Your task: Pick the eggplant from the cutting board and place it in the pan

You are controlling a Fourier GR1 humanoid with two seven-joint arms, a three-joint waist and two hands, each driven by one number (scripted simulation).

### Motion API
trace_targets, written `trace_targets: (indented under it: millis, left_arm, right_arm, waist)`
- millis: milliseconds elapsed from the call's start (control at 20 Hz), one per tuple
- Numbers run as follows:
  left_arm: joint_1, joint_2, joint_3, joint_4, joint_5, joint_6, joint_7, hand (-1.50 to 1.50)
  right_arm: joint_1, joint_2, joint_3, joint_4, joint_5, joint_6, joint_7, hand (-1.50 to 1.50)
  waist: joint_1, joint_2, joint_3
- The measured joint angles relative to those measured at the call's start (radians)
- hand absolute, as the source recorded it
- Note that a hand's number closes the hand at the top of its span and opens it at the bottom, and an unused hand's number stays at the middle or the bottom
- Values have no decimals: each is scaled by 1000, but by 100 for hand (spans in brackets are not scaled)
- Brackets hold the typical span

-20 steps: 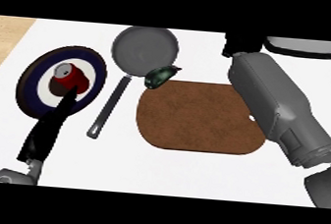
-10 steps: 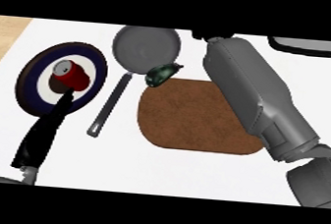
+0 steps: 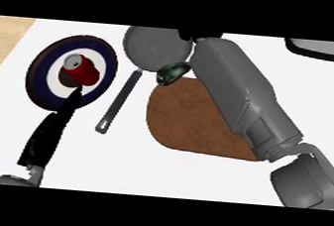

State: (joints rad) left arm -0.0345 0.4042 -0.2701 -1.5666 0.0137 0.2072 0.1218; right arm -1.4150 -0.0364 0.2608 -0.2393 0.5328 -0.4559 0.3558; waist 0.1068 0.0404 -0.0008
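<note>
1. The eggplant [image 3: 171, 72] lay at the far left corner of the cutting board [image 3: 191, 122], not in the pan [image 3: 155, 47] but just beside its near right rim.
2. The right hand [image 3: 192, 36] showed only as a dark patch past the eggplant, by the pan's far right edge. The top edge of my view cut off most of it, so I could not tell whether it was spread or closed. Nothing looked held.
3. As I judged it, the pick was not yet made.
4. The risk was the sloping forearm running close alongside the eggplant. A sideways sweep could roll it off the board's corner onto the counter [image 3: 158, 169], or nudge the pan away.
5. The pan's handle [image 3: 119, 104] pointed near and left.
6. The left hand [image 3: 51, 131] rested spread, straight fingers toward the plate [image 3: 48, 71] holding a red soda can.
</note>
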Motion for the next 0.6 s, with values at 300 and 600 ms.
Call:
trace_targets:
  millis: [300,600]
  left_arm:
    - [-30,-6,-8,1,-5,-14,3,0]
    - [-58,-6,-12,-6,-9,-26,6,0]
  right_arm:
    - [5,26,-9,82,-2,22,-30,150]
    - [25,34,-80,116,-80,104,-41,-150]
  waist:
    - [33,17,-1]
    - [69,33,1]
